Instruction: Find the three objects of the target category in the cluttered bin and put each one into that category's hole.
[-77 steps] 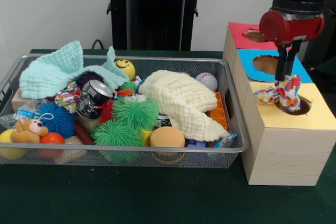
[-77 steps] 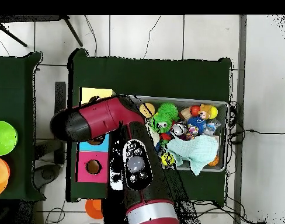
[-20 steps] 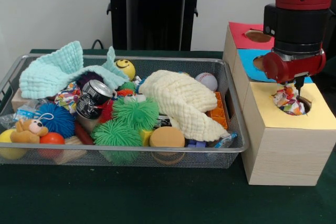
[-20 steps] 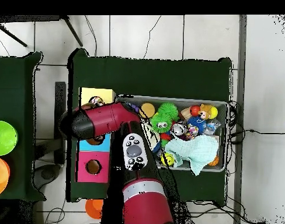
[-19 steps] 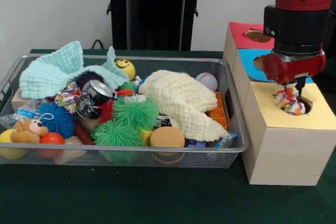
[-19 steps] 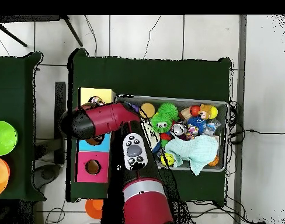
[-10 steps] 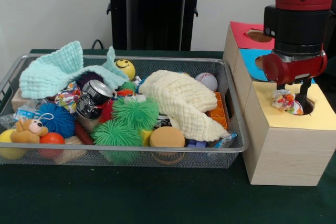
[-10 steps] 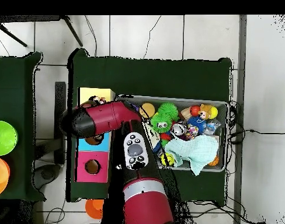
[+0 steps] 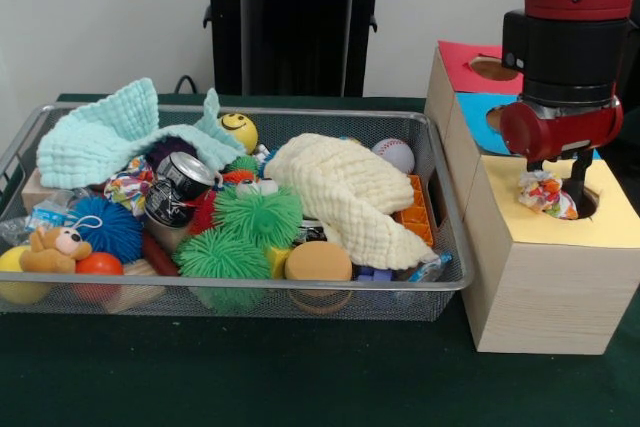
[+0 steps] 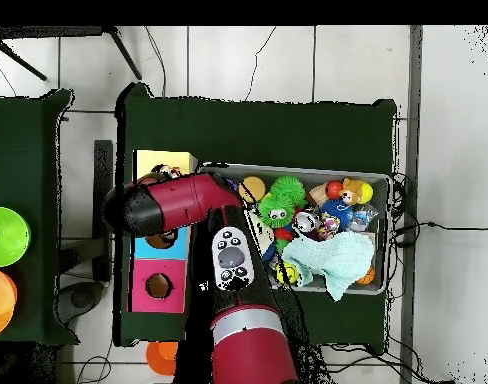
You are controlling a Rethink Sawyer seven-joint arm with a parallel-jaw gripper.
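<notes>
Trouble, right of frame: claw (image 9: 556, 187) spread open, bundle (image 9: 545, 193) draped on hole (image 9: 580, 203) rim; I judge it may snag there or slide off the box (image 9: 540, 277).

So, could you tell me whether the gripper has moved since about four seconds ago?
Yes. In the front view the gripper has come down toward the yellow hole, and the printed fabric bundle now sits at its rim.
</notes>
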